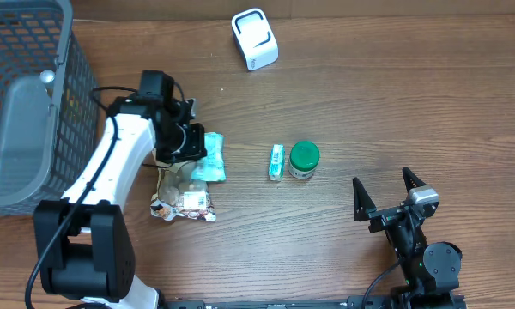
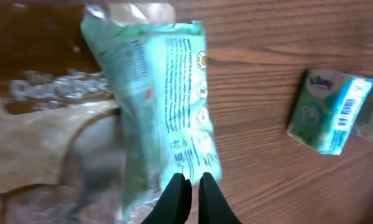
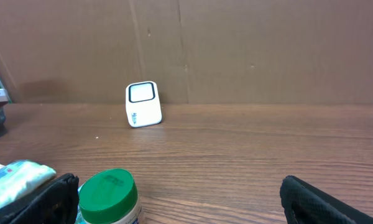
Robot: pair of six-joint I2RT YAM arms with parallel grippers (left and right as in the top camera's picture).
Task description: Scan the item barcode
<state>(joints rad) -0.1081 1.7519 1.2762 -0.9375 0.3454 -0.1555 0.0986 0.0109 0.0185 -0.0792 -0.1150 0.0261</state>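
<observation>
A teal plastic packet (image 1: 213, 159) (image 2: 168, 106) with printed text lies partly over a crinkled clear snack bag (image 1: 182, 193) (image 2: 43, 143). My left gripper (image 1: 191, 142) (image 2: 191, 177) is shut on the packet's near edge, its black fingers pressed almost together. The white barcode scanner (image 1: 255, 39) (image 3: 143, 104) stands at the back of the table, far from both arms. At the front right my right gripper (image 1: 386, 193) (image 3: 177, 186) stands wide open and holds nothing.
A small tissue pack (image 1: 277, 161) (image 2: 329, 111) with a barcode lies beside a green-lidded jar (image 1: 304, 159) (image 3: 109, 196) mid-table. A grey mesh basket (image 1: 34, 103) fills the far left. A brown cardboard wall backs the table.
</observation>
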